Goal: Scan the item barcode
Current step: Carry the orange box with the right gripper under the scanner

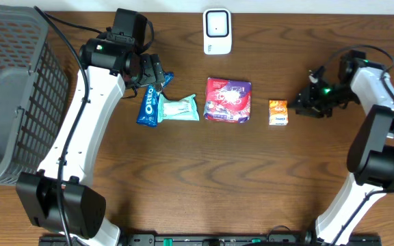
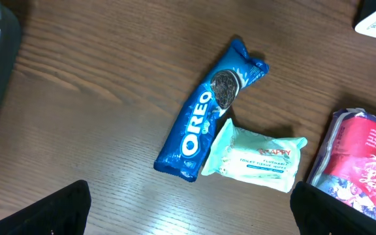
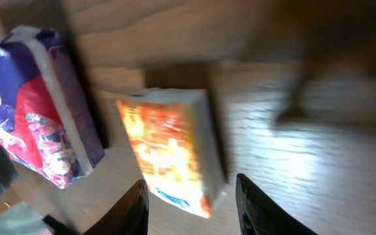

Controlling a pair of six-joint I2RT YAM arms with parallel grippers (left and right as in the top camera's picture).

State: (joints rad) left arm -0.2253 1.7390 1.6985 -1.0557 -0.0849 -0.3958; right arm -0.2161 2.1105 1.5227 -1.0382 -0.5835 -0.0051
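Note:
A white barcode scanner [image 1: 217, 31] stands at the back middle of the table. In a row in front of it lie a blue Oreo pack [image 1: 147, 106], a mint tissue pack [image 1: 178, 108], a red and purple packet [image 1: 228, 100] and a small orange box [image 1: 278, 112]. My left gripper [image 1: 153, 74] hovers open just behind the Oreo pack [image 2: 204, 117], with nothing between its fingers [image 2: 64, 209]. My right gripper [image 1: 305, 102] is open just right of the orange box [image 3: 168, 150]. The box lies flat on the table, its near corner reaching between the fingertips [image 3: 136, 209].
A grey mesh basket [image 1: 12, 89] fills the left side of the table. The tissue pack [image 2: 256, 160] touches the Oreo pack's lower end. The red and purple packet [image 3: 31, 104] lies close beside the orange box.

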